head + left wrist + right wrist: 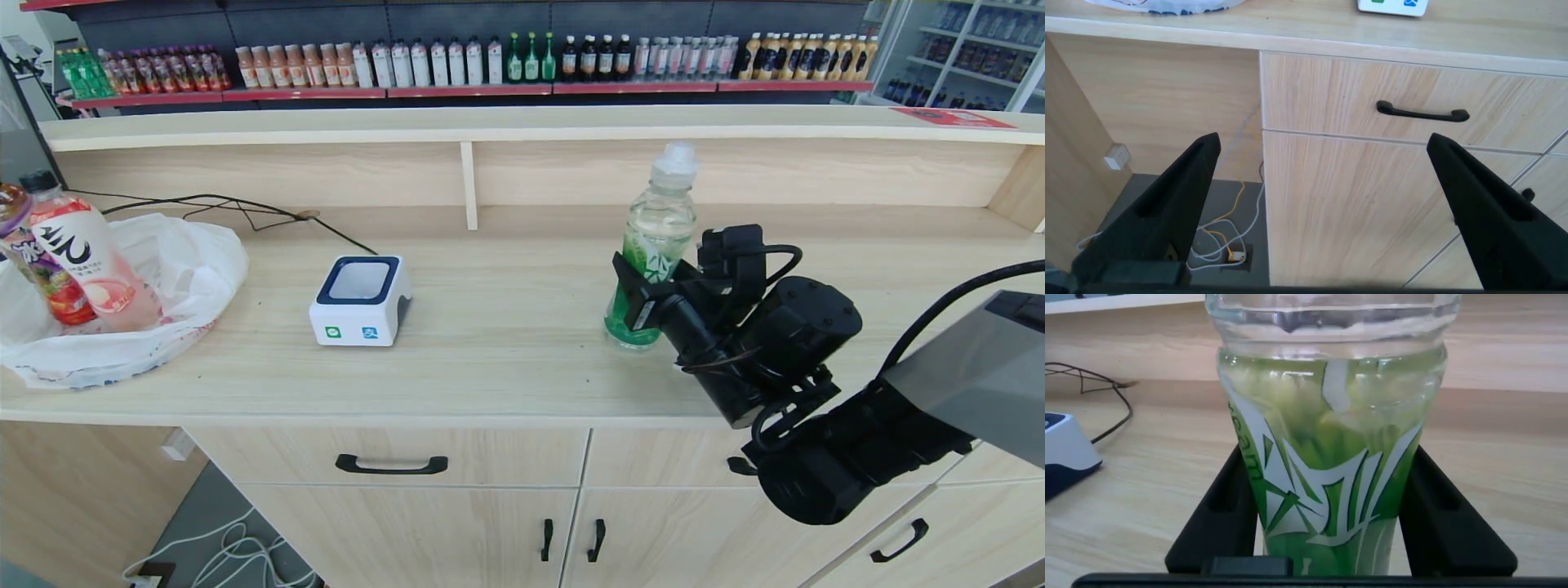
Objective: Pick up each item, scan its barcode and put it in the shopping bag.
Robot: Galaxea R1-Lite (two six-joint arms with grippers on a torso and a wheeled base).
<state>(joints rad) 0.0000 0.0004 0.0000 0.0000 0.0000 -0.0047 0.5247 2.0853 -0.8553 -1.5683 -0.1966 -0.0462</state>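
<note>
A clear bottle with a green label and white cap (pixel 657 245) (pixel 1331 457) stands upright on the wooden counter (pixel 506 343), right of centre. My right gripper (pixel 641 287) (pixel 1331 531) is shut on its lower half, one finger pressed against each side. The white and blue barcode scanner (pixel 359 298) (pixel 1061 453) sits at mid-counter. At the far left lies the white shopping bag (pixel 175 261) holding a pink bottle (pixel 90 253) and a purple one (pixel 33 261). My left gripper (pixel 1323 143) hangs open below the counter's edge, facing the drawer fronts.
A raised wooden ledge (pixel 522 122) runs along the back of the counter with a divider (pixel 469 184). A black cable (pixel 245 208) trails behind the scanner. A black drawer handle (pixel 1422 112) is in front of the left gripper. Bare countertop separates scanner and bottle.
</note>
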